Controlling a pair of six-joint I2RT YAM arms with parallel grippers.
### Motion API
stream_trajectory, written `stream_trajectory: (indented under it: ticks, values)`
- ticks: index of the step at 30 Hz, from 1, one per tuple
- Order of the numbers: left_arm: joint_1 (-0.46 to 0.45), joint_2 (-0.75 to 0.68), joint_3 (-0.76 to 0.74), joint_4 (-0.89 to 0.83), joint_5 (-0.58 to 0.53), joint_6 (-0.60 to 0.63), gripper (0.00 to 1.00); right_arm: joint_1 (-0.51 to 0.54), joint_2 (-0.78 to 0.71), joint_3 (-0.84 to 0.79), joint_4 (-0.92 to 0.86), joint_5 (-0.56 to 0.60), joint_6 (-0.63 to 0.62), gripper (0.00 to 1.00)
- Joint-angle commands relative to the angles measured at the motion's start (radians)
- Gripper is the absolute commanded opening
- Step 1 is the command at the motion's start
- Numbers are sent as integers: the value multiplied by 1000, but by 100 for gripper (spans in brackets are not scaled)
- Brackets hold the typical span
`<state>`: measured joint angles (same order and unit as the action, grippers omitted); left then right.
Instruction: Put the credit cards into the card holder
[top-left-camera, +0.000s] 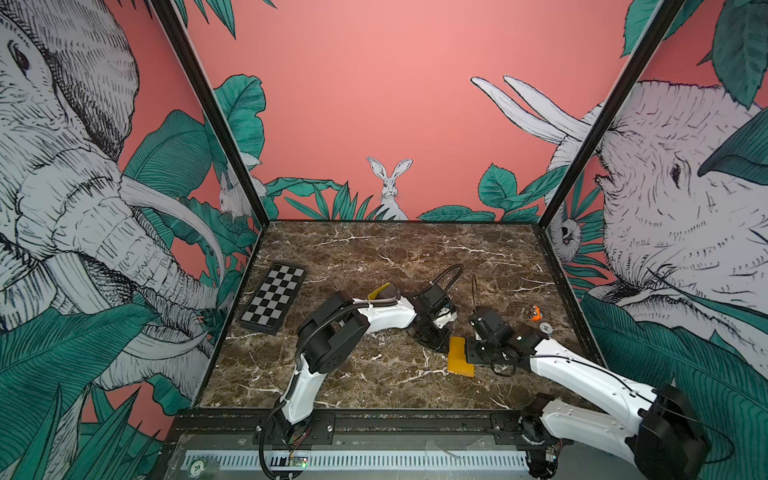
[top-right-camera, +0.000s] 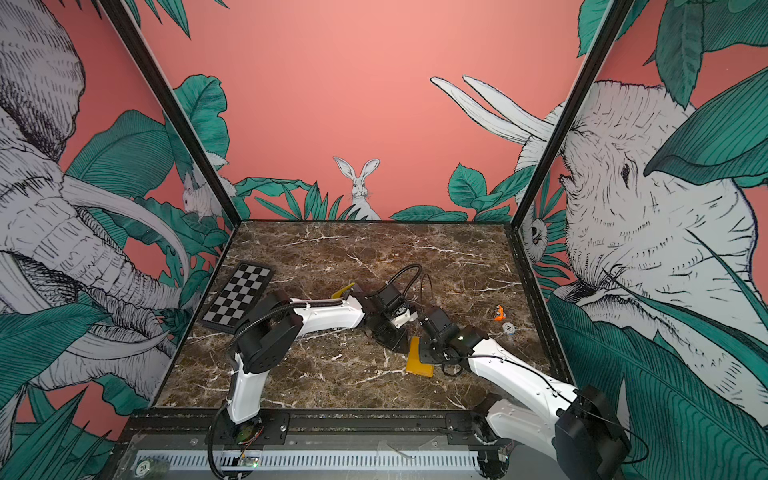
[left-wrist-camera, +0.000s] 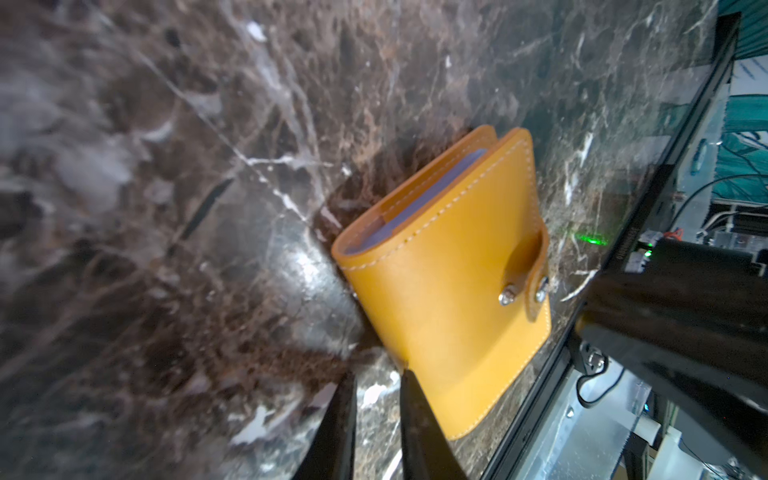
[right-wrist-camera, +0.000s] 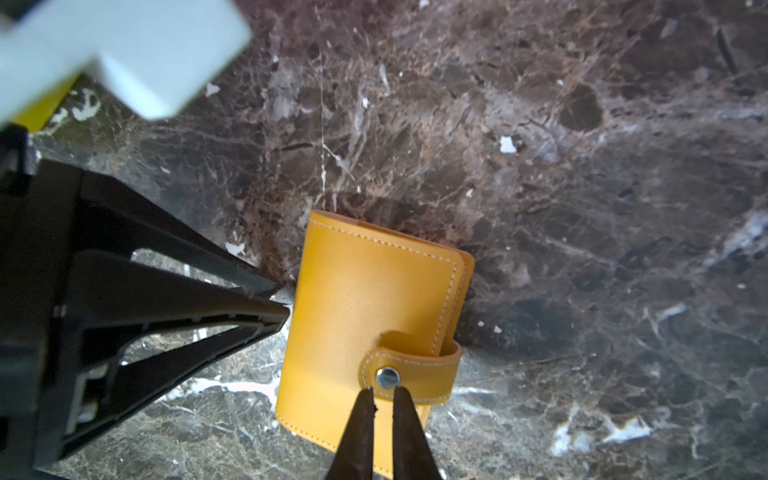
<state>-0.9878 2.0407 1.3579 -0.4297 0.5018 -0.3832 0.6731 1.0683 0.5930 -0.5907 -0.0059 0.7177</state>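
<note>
On table (top-left-camera: 374, 257), card holder (top-left-camera: 459, 357) folded, L pincer (left-wrist-camera: 378, 374) slightly apart, R pincer (right-wrist-camera: 383, 392) together

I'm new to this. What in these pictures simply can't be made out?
- Credit cards: only a purple edge shows, in the left wrist view.
- Yellow tray: in both top views the left arm hides most of it.
- Card holder: folded covers hide most of its inside in both wrist views.
- Orange thing and white round thing: too small in top views to name.
- Right hand: whether it grips the snap tab is unclear; its fingertips cover the spot.
</note>
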Motion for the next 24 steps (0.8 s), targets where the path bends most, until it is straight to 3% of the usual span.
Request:
stream_trajectory:
  ticks: [1, 10, 24]
  values:
    - [-5, -107, 6, -62, -52, 25, 22, -7, -34, -26, 45, -20, -4, 12]
    - [-19, -226, -123, 154, -107, -179, 21, -44, -125, -65, 53, -67, -45, 13]
    - [-89, -163, -208, 362, -135, -333, 20, -94, -85, -88, 64, -109, -70, 12]
